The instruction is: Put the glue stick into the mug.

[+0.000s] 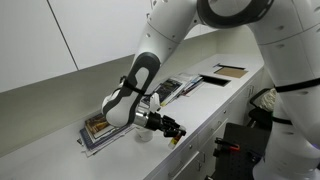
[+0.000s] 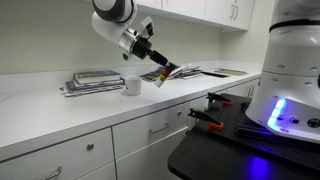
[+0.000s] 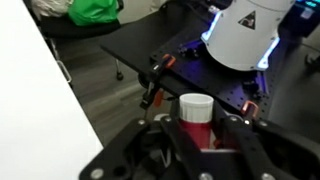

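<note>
My gripper (image 3: 200,140) is shut on the glue stick (image 3: 196,112), which shows a red body and a white end sticking out between the fingers. In both exterior views the gripper (image 1: 172,129) (image 2: 166,70) hangs tilted above the counter's front edge, a little to one side of the mug. The mug (image 2: 132,86) is a small squat white cup standing upright on the white counter next to the stack of books; in an exterior view it (image 1: 143,134) is partly hidden under the arm. The mug is out of the wrist view.
A stack of books (image 2: 95,80) (image 1: 100,128) lies beside the mug. More flat books (image 2: 186,72) (image 1: 185,86) and a dark one (image 1: 229,71) lie further along the counter. Below the counter edge stands a black cart (image 2: 225,125) with orange clamps (image 3: 152,90), by a white robot base (image 2: 296,60).
</note>
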### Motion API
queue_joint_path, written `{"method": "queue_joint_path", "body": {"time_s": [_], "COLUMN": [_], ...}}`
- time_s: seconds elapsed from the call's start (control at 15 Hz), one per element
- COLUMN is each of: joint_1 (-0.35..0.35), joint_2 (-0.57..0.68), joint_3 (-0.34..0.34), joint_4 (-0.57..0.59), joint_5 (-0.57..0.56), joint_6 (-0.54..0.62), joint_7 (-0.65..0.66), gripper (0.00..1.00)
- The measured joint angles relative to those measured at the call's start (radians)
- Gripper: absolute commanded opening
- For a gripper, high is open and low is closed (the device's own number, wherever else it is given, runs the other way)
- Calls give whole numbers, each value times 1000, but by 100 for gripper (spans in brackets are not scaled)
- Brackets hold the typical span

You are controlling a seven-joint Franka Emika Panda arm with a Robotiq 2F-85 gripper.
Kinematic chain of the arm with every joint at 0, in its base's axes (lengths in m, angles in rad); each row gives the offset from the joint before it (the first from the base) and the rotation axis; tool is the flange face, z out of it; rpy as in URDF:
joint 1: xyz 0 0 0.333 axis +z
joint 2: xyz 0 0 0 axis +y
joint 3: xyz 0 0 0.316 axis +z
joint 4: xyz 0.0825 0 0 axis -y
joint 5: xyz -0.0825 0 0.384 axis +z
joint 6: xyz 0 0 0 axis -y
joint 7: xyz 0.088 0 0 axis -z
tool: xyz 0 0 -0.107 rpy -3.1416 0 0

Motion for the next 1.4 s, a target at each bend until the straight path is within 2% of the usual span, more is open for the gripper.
{"method": "queue_joint_path", "body": {"time_s": [0.53, 1.0, 1.07, 1.2, 1.4], "joint_1": [42, 80, 84, 93, 99], "joint_2": [130, 271, 285, 300, 302], "joint_3": [34, 37, 37, 37, 37], "joint_4": [181, 258, 259, 258, 258], "joint_5": [-361, -791, -855, -952, -971], "joint_6": [-209, -227, -227, -225, -225], "joint_7": [-205, -295, -296, -295, -295], "gripper": [9, 9, 34, 34, 34]}}
